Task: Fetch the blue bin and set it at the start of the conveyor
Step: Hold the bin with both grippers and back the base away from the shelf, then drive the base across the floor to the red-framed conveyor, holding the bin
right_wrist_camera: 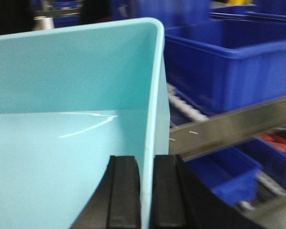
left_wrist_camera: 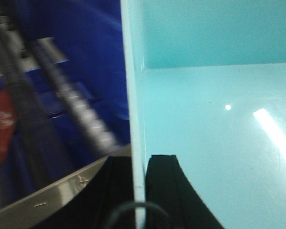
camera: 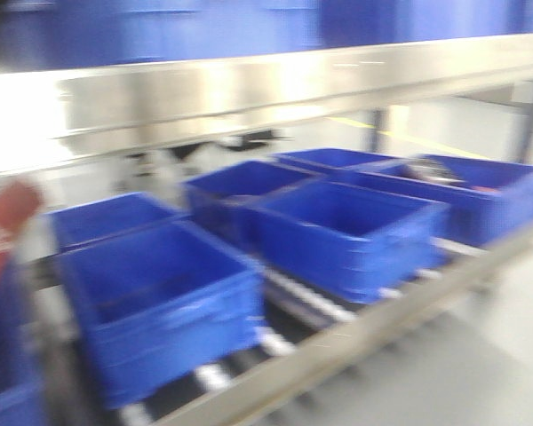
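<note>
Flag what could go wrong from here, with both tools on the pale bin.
Slip: the left tool and right tool each pinch only a thin, smooth wall of the blue bin; uneven arm motion could twist or drop it.
Snag: the steel shelf rail and dark blue bins appear close beside the right-held wall.
Blind: the front view is blurred and does not show the held bin.
</note>
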